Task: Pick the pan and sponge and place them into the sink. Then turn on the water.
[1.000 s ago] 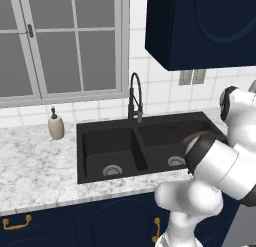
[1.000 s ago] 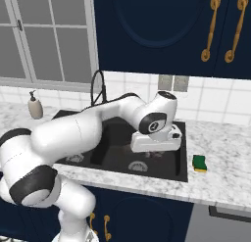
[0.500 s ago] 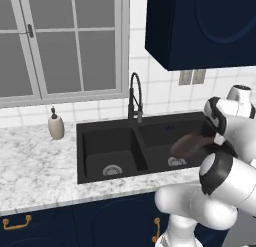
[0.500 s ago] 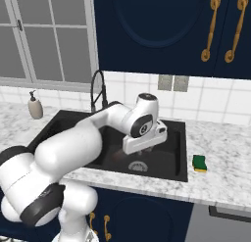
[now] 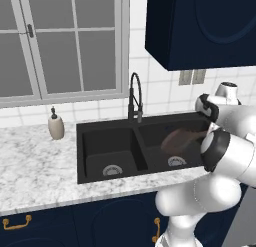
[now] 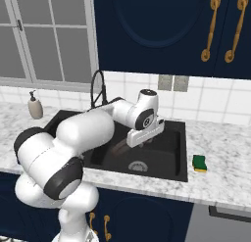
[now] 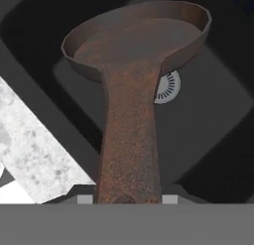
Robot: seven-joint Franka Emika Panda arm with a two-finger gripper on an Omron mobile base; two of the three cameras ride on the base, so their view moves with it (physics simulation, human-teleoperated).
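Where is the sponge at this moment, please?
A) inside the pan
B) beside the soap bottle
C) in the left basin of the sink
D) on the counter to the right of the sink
D: the sponge lies on the marble counter just right of the sink, while the pan is held over the right basin.

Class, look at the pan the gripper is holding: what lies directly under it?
Under the pan is the floor of one basin of the black sink, with its round silver drain partly showing. The rest of the drain is covered by the pan.
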